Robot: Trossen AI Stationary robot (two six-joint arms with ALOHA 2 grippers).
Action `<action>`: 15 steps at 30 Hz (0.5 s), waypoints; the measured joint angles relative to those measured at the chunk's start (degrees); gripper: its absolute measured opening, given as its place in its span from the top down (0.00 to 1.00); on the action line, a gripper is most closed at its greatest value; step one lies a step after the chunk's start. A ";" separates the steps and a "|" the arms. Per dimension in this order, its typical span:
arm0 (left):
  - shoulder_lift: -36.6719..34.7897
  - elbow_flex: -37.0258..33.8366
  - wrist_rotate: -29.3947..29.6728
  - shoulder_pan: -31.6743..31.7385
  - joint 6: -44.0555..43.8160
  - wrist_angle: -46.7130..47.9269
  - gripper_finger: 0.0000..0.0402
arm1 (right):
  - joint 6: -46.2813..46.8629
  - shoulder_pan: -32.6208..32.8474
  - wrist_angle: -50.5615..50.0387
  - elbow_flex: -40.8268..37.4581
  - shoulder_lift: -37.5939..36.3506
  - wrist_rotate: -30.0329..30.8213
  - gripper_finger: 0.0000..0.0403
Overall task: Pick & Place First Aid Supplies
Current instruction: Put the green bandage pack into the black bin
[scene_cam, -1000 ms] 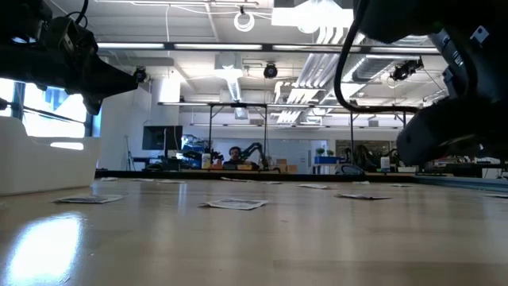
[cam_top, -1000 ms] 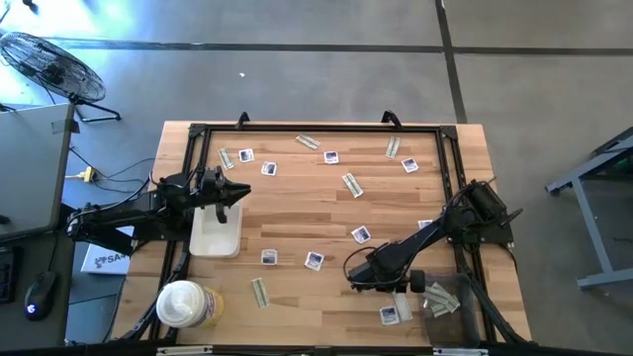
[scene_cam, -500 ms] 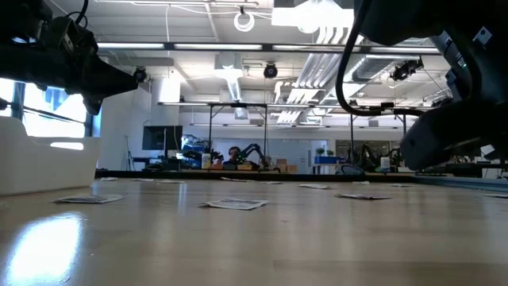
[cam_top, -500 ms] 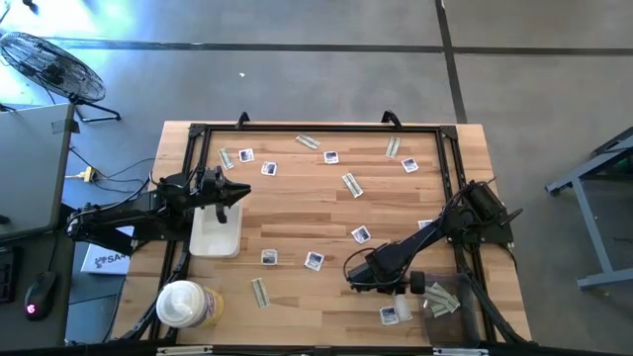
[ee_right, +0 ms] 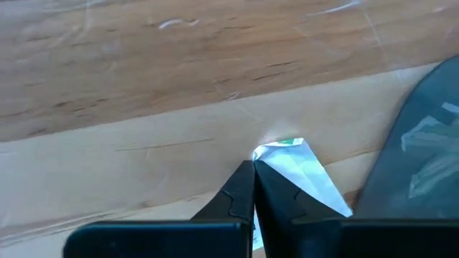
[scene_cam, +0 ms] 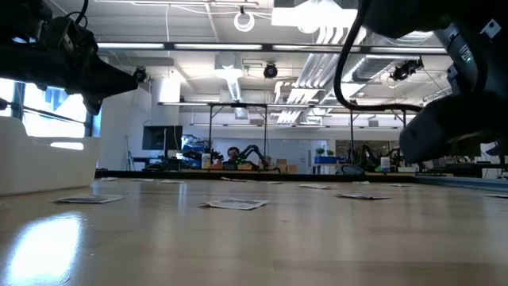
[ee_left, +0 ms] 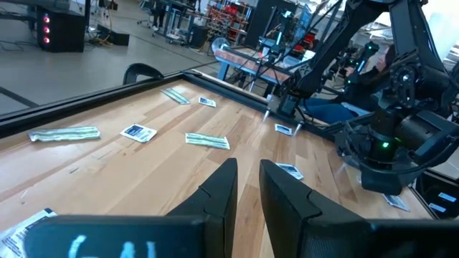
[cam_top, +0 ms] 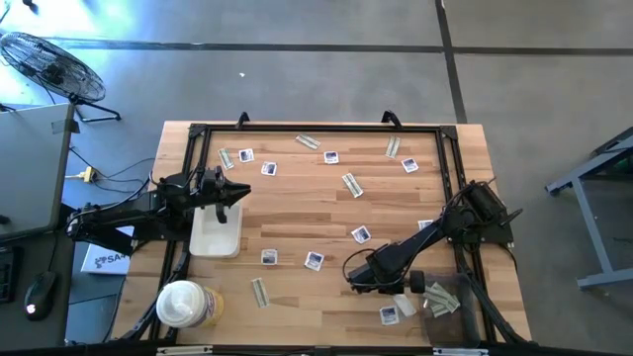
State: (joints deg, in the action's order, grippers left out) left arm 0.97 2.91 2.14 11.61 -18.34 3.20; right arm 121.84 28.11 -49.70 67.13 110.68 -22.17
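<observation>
Small square white packets such as one (cam_top: 361,234) and another (cam_top: 315,260), and pale grey-green strips such as one (cam_top: 352,185), lie flat and scattered on the wooden table. My right gripper (ee_right: 252,166) points steeply down near the table's front right (cam_top: 394,290), shut on a white packet with green print (ee_right: 297,172). My left gripper (ee_left: 247,168) hangs level over the white tray (cam_top: 216,237) at the left, with a narrow gap between its fingers and nothing in it. My right gripper pinches the white packet by one corner (ee_right: 264,153), which sits just at the fingertips. The fingers come from above, slanting down. The corner bends up at the tips, while the rest of the packet lies on the wood, partly hidden behind the fingers.
A round white-lidded tub (cam_top: 181,304) stands at the front left. A heap of strips (cam_top: 442,297) and a square packet (cam_top: 390,314) lie close to my right gripper. A black frame (cam_top: 316,129) runs around the table. Bare wood shows in the middle.
</observation>
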 joint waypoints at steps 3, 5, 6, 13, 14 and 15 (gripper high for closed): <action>0.00 0.00 0.02 0.01 -0.01 0.00 0.85 | -1.43 0.01 -1.47 0.99 -2.48 3.50 1.00; 0.02 -0.01 0.00 -0.01 0.01 -0.02 0.85 | -3.25 -0.06 -0.98 1.40 -5.11 5.62 1.00; 0.02 0.01 0.02 0.00 0.01 0.00 0.85 | -4.29 -0.07 -0.57 1.40 -6.44 6.57 1.00; 0.00 0.00 0.00 0.01 0.00 0.00 0.85 | -13.76 2.25 1.45 1.46 -18.27 9.19 1.00; 0.00 -0.01 0.01 0.01 0.00 0.00 0.85 | -14.47 2.95 0.94 1.46 -20.10 9.22 1.00; 0.00 -0.01 -0.01 -0.01 0.00 0.00 0.85 | -14.88 3.71 0.43 1.47 -21.81 9.23 1.00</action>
State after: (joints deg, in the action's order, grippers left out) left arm 0.97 2.90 2.13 11.60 -18.35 3.20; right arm 106.96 31.81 -49.28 68.61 88.87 -12.94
